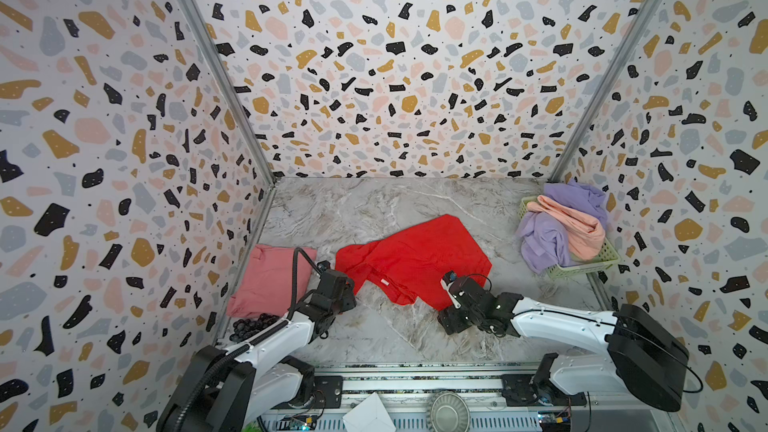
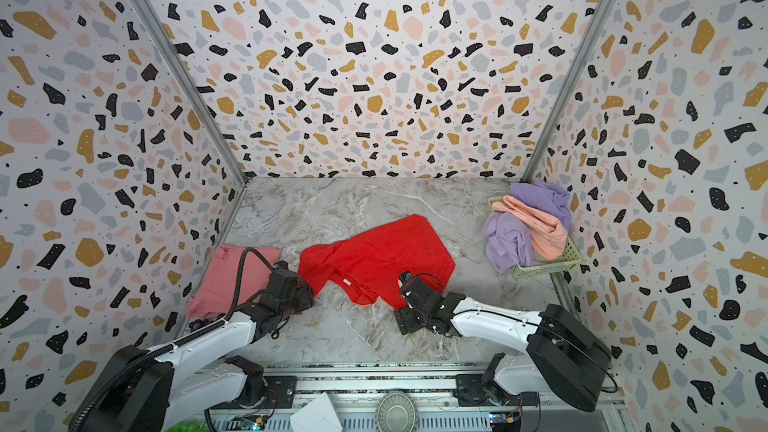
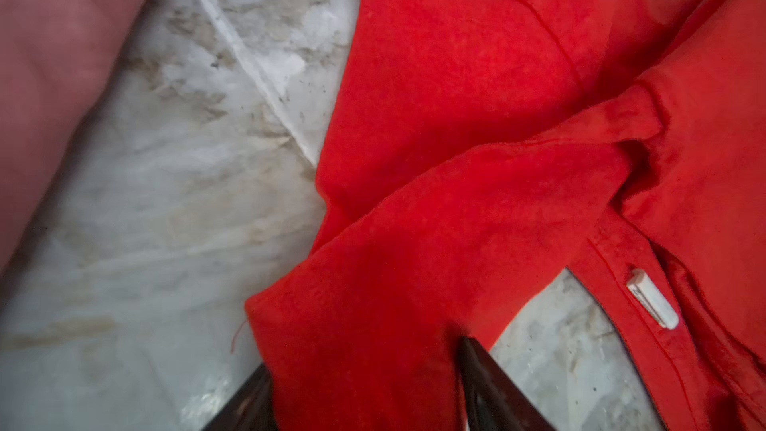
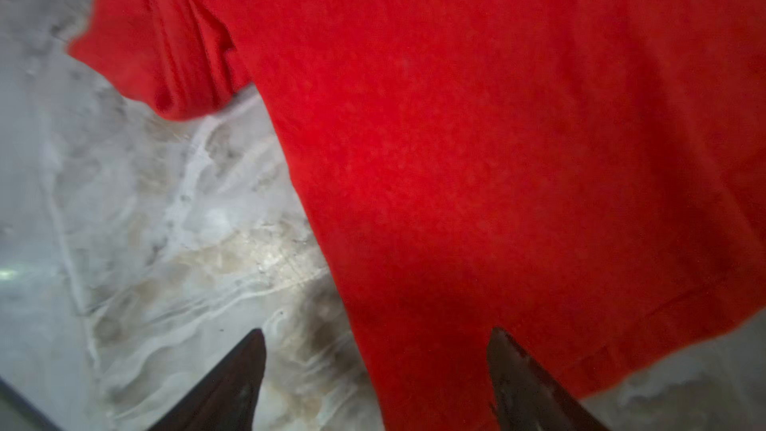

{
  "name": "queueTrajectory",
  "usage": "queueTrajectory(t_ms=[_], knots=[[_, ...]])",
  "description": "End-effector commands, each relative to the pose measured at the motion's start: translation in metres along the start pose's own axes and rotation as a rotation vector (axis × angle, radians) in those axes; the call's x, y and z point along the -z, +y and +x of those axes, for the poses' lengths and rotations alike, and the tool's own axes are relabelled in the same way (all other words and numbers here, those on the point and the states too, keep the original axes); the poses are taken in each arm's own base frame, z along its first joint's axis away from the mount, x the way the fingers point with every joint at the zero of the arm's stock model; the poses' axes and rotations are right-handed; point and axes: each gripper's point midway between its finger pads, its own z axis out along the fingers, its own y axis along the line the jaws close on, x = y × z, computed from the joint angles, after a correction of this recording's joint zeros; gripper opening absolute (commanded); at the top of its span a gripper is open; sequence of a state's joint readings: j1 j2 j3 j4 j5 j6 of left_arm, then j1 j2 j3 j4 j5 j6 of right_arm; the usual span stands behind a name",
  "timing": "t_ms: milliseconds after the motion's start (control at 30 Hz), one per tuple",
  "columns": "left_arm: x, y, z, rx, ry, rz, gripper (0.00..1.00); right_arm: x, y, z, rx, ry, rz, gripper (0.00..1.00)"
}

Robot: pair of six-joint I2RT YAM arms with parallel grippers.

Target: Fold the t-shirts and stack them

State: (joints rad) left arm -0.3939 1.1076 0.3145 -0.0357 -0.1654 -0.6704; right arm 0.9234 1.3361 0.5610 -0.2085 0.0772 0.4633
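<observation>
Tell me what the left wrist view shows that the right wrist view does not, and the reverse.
Only the left wrist view: the dusty rose pink fabric t-shirt along one edge, and the white neck label on the bright red fabric t-shirt, whose cloth lies between the fingers of the left gripper.
Only the right wrist view: that shirt's stitched hem, and the right gripper with one finger over the grey marble-patterned table.
Both: the red t-shirt, the table and two dark fingers set apart.
</observation>
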Motion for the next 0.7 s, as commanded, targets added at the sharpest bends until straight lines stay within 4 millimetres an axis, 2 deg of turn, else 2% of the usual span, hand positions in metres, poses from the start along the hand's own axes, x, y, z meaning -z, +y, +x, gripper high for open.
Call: queueTrajectory(t_ms=[0, 100, 167, 200, 300, 367, 467, 533, 633, 667], knots=[[0.0, 0.0, -0.002, 0.008, -0.009, 0.005, 0.62, -0.005, -0.016, 0.02, 0.021, 0.083, 0.122, 0.81], [0.001, -0.002, -0.004, 0.013, -0.019, 0.014, 0.6, -0.013, -0.016, 0.031, 0.028, 0.143, 0.145, 0.8], [0.0, -0.002, -0.002, 0.016, -0.02, 0.022, 0.57, -0.021, -0.015, 0.037, 0.024, 0.174, 0.142, 0.73], [-0.001, -0.001, -0.001, 0.019, -0.022, 0.02, 0.53, -0.025, -0.013, 0.038, 0.023, 0.184, 0.138, 0.65], [-0.001, -0.002, -0.004, 0.017, -0.035, 0.025, 0.39, -0.031, -0.019, 0.035, 0.014, 0.182, 0.189, 0.21], [0.003, -0.007, -0.013, 0.009, -0.061, 0.037, 0.31, -0.026, -0.023, 0.017, 0.019, 0.126, 0.237, 0.07], [0.014, -0.015, -0.036, -0.025, -0.12, 0.038, 0.24, -0.001, -0.025, -0.039, 0.047, -0.046, 0.307, 0.0], [0.026, -0.018, -0.059, -0.04, -0.174, 0.008, 0.21, 0.029, -0.022, -0.089, 0.067, -0.193, 0.341, 0.0], [0.052, -0.03, -0.099, -0.055, -0.28, 0.006, 0.18, 0.1, -0.013, -0.17, 0.086, -0.463, 0.371, 0.0], [0.064, -0.038, -0.116, -0.058, -0.326, 0.018, 0.18, 0.13, -0.011, -0.195, 0.092, -0.562, 0.38, 0.0]])
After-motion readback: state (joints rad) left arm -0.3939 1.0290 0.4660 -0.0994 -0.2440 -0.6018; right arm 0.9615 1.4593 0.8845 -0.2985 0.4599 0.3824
